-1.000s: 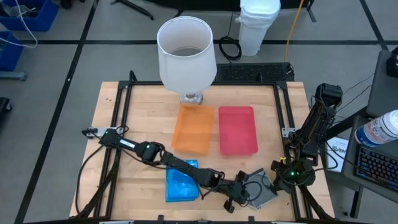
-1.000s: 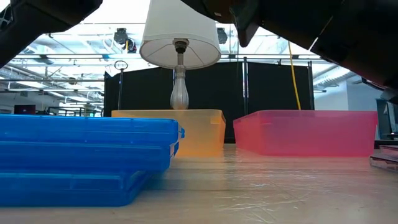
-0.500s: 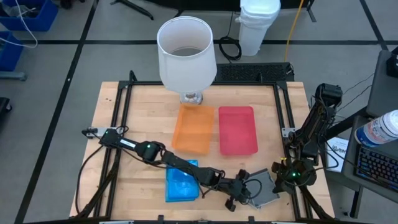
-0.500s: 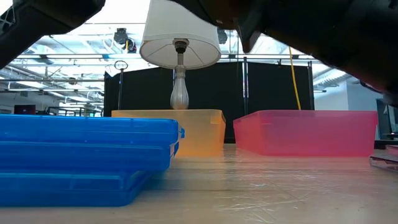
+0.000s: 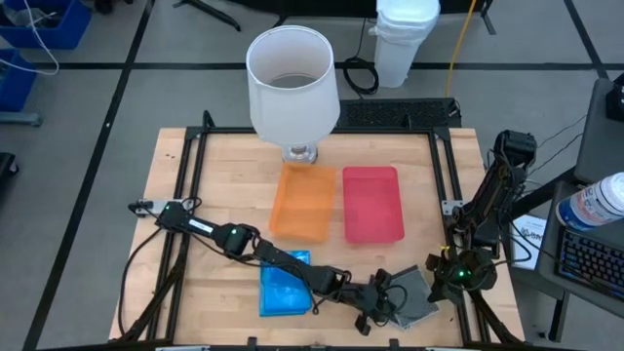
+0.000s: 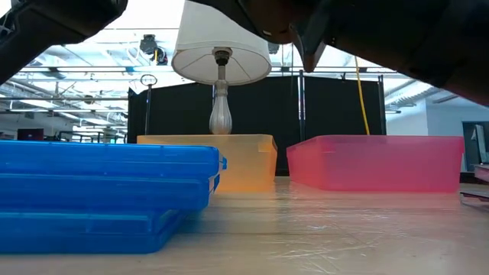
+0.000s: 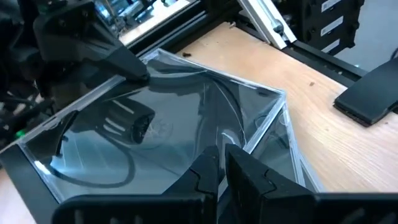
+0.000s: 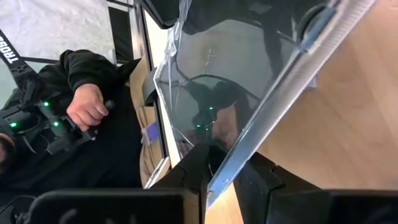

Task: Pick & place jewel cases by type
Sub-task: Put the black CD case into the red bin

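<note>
Stack of translucent blue square plastic jewel cases (image 5: 285, 286) at near table edge, left of centre. Left gripper (image 7: 221, 163), fingers pressed together, reaching across to lifted clear grey jewel case (image 5: 414, 295) near right corner. Right gripper (image 8: 222, 163) pinching that case's edge, case tilted off the wood.

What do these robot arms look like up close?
Both are dark, slim, jointed arms. The left arm trails a black cable. The right arm glows with small green lights near its gripper. Each gripper has two dark, angular fingers.
</note>
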